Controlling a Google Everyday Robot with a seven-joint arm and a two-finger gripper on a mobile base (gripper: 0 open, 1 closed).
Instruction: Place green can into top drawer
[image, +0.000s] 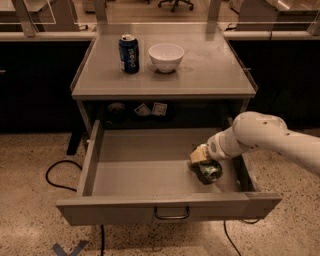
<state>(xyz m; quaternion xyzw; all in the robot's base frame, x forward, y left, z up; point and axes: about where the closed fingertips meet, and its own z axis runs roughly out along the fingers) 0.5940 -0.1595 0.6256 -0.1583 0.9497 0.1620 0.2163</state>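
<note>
Your pincer (202, 156) sat over the small dented green-and-silver metal can (208, 171) at the right of the wide shallow grey metal drawer (135, 170); whether it gripped, I cannot tell.

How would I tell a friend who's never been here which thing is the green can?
Find the grey table, then the top drawer pulled open beneath it. At the drawer's right end in the picture, right by the robot's gripper, is the green can. It is dented and dark green, unlike the smooth blue can on the tabletop beside the white bowl.
</note>
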